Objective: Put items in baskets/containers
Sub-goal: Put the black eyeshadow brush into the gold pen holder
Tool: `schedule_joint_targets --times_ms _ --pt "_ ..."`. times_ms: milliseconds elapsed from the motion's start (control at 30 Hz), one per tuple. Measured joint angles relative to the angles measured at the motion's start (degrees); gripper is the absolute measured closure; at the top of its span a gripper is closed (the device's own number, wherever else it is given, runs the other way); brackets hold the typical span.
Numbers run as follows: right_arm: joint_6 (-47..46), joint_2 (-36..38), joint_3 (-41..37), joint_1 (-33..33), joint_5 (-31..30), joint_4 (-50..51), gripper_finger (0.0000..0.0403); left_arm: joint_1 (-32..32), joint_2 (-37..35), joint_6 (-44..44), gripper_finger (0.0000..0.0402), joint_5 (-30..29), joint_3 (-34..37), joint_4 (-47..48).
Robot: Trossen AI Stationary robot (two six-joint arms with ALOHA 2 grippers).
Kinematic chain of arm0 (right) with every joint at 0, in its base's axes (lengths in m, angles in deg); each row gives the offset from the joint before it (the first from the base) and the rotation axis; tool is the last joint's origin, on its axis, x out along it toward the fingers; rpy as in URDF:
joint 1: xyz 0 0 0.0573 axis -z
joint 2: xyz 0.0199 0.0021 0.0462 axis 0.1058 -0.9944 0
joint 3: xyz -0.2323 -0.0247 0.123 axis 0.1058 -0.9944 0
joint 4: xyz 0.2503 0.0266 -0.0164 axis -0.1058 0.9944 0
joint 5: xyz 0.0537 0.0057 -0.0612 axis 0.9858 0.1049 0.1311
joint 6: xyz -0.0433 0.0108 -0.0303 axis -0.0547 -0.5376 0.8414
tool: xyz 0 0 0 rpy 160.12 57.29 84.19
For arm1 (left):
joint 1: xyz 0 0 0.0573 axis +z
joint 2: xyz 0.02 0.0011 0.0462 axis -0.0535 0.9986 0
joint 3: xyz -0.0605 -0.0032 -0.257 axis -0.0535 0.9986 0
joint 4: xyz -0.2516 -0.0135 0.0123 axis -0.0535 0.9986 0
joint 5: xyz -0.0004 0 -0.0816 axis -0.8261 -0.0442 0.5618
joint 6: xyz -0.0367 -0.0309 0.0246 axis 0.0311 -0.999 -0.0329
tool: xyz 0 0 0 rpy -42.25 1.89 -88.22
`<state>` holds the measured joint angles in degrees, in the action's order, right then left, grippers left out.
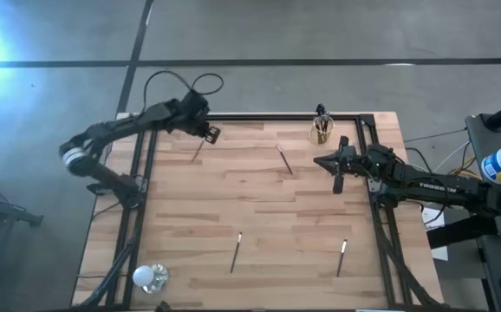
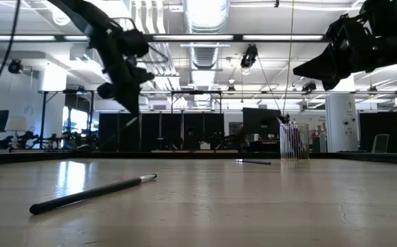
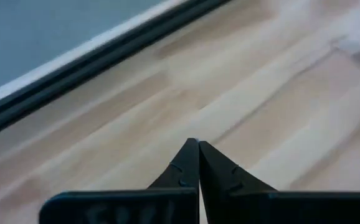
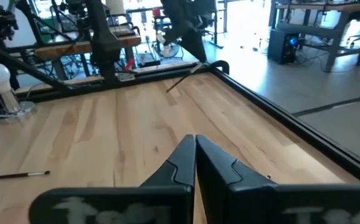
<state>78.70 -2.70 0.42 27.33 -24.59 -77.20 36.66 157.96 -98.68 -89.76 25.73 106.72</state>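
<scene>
Nearest you, two loose sticks [image 1: 236, 251] lie on the table's [image 1: 259, 208] front half, with a white ball [image 1: 149, 276] at the front left corner. Farther in, a third stick [image 1: 284, 160] lies mid-table. Your right gripper [image 1: 320, 160] hovers just right of it, fingers pressed together and holding nothing. At the back edge the amber cup [image 1: 322, 130] stands upright with sticks in it. Back left, your left gripper [image 1: 211, 133] is pinched on a lifted stick [image 1: 198, 151], which hangs slanted above the wood.
</scene>
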Motion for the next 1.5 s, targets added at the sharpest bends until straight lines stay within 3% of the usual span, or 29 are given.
schedule_joint_targets --times_ms 267,467,633,800,900,1233,1500 --pt "-3.03 -0.13 0.00 0.00 0.03 -0.04 0.0394 -10.67 -8.20 -7.21 0.0401 7.25 14.29 -31.34" --pt "-9.34 -2.47 0.00 -0.14 0.15 -2.75 0.0390 -18.14 -6.92 -8.24 0.0401 8.81 21.63 -60.96" --pt "-10.64 -9.59 -0.02 -1.86 1.05 -9.95 0.0361 -22.96 -3.17 -8.92 0.0401 8.81 24.95 -79.33" --pt "-12.89 -19.83 0.40 -5.36 5.37 -27.74 0.0318 -25.83 2.13 -9.35 0.0401 8.68 24.05 -86.10" --pt "-13.03 -25.98 2.83 -7.09 5.11 -31.74 0.0294 -26.91 4.89 -9.75 0.0401 8.65 21.76 -86.83" --pt "-13.00 -41.55 15.99 -8.50 4.70 -27.85 0.0236 -27.56 10.14 -10.30 0.0401 13.11 15.51 -86.01" --pt "-12.56 -46.41 23.48 -8.13 4.77 -21.12 0.0235 -27.56 10.03 -10.15 0.0401 13.33 15.35 -85.68"
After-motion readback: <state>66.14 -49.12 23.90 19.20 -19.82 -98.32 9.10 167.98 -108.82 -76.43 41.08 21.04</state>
